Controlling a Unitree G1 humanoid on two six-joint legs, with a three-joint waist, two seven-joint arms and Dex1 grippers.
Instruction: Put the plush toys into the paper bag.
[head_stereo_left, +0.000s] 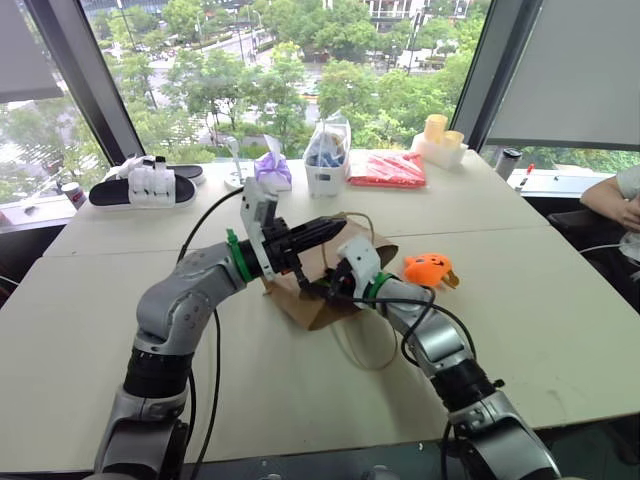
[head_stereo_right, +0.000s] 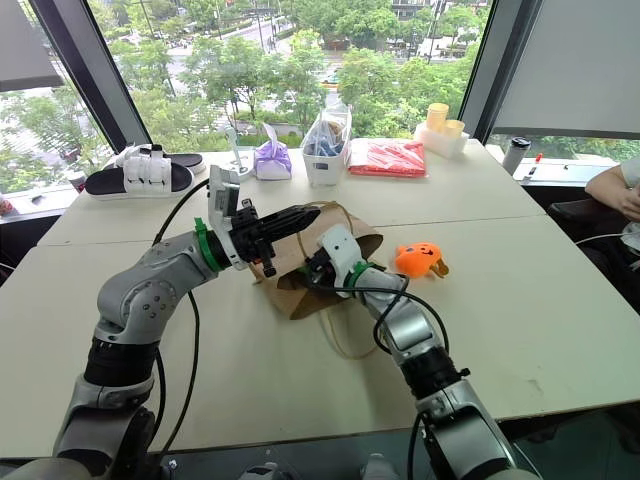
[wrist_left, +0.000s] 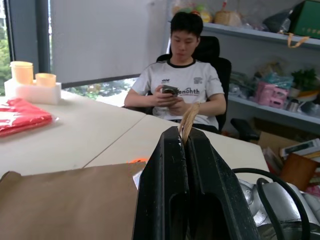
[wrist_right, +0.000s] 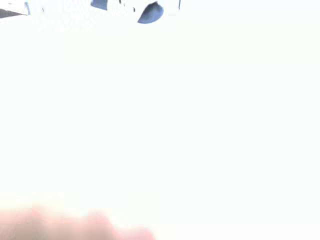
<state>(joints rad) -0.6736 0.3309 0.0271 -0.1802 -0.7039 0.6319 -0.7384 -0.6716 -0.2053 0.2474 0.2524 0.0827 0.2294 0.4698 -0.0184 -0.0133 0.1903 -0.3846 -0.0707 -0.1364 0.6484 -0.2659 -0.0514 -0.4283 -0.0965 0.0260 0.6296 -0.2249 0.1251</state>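
- My left gripper (wrist_left: 186, 142) is clamped tight on one thin tan cord handle (wrist_left: 189, 120) of the brown kraft paper bag (head_stereo_left: 318, 272), lifting it.
- My right gripper (head_stereo_left: 330, 285) sits at the bag's mouth; I cannot tell its opening.
- The bag lies on the pale table (head_stereo_left: 560, 330), long axis slanting away to the right.
- One round orange plush toy (head_stereo_left: 430, 269) rests just right of the bag.

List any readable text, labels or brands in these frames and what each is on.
"enohth", as far as it reads, first letters hidden behind the phone: chest print on the seated person's white T-shirt.
Small emblem on the same shirt's chest: too small to read.
Nothing else legible.
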